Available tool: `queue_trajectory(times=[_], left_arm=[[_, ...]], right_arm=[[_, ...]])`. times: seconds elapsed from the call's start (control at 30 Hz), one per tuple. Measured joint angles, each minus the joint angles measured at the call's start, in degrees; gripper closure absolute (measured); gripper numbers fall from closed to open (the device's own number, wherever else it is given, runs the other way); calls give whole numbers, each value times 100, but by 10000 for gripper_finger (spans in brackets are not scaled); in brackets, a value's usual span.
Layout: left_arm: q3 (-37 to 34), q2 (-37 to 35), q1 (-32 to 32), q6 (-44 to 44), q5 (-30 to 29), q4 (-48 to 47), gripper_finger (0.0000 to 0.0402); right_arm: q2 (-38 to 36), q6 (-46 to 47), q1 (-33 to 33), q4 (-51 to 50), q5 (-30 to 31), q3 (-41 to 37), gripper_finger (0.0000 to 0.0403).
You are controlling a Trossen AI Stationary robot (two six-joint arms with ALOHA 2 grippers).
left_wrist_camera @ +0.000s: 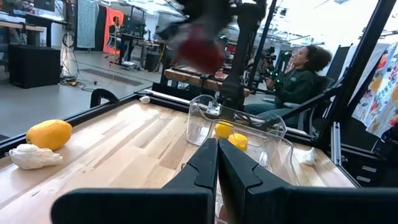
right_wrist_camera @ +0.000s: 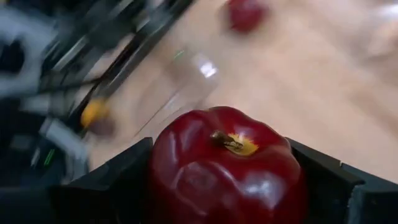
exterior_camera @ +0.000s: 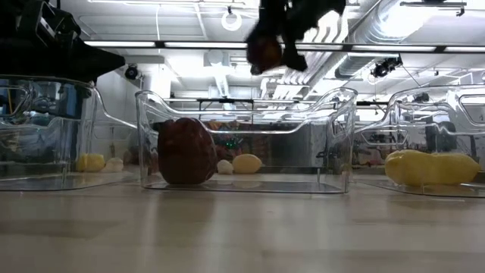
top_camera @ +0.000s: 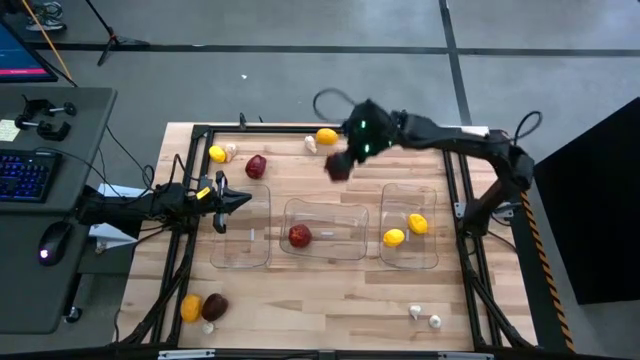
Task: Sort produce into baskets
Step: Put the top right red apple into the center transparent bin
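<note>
Now a red apple (right_wrist_camera: 227,165) is clamped in the right claw (top_camera: 340,166), in the upper middle of the high view, above the tabletop (top_camera: 330,295). If released early, it could miss the middle bin (top_camera: 325,232). Left claw (top_camera: 240,200) is closed, empty.

Produce partly sorted, one red apple held aloft in the right claw (top_camera: 340,166).

A glossy dark red apple (right_wrist_camera: 227,167), stem up with a yellow patch, is gripped between the right claw's fingers above the tabletop, behind the three clear baskets. Below and nearer lies the middle basket (top_camera: 325,231), in which a dark red piece (top_camera: 299,236) is seen; to the claw's right, the right basket (top_camera: 410,225) holds two yellow lemons (top_camera: 405,231). The left basket (top_camera: 240,235) lies under the shut left claw (top_camera: 219,198). Another red piece (top_camera: 256,166) lies left of the right claw.
</note>
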Motion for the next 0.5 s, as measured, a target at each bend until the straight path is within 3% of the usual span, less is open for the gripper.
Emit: queue_trajectory(times=[0.1,0.27,0.37,0.5], left_arm=[[0,-2,1,0,0,0,402],[0,0,-1,2,0,-2,402],[0,0,-1,0,0,0,402],[-1,-1,1,1,-1,-2,402]], right_arm=[[18,-237,850,4,186,0,105],[302,-603,2022,100,1673,0,104],[405,-722,2378,98,2441,0,104],[422,-749,2512,96,2530,-2,103]])
